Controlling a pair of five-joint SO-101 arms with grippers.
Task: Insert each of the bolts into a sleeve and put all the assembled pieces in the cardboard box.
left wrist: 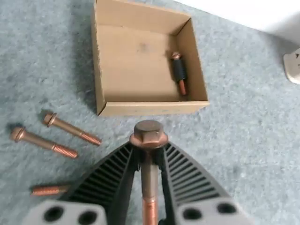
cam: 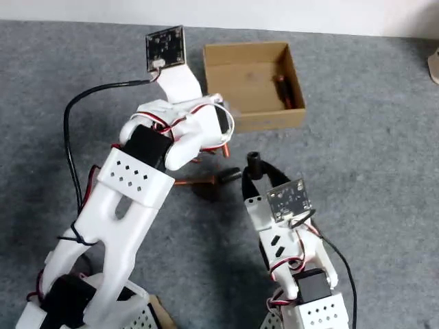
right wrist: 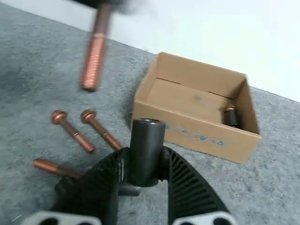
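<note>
My left gripper (left wrist: 149, 149) is clamped on a bolt (left wrist: 148, 135), pinching the shank just under the flanged head. In the right wrist view that bolt hangs threads-down above the table. My right gripper (right wrist: 146, 161) is closed around a dark sleeve (right wrist: 147, 140), held upright with its open bore facing up, on the near side of the cardboard box (cam: 267, 120). The box sits at the far side of the table with one assembled piece (left wrist: 178, 72) lying against its right wall. Three loose bolts (left wrist: 71, 131) (left wrist: 43, 142) (left wrist: 47, 190) lie on the grey mat outside the box.

I judge the bolt to be stiff metal, heavy for its size and smooth on the shank, so it could swing or slide if gripped lightly. Holding it just under the head looks right, since that leaves the whole thread free. The sleeve is rigid and round and may roll between the ribbed pads. I would keep my hold on its lower body, clear of the mouth. The fit looks close, so any tilt could jam the threads at the rim.
</note>
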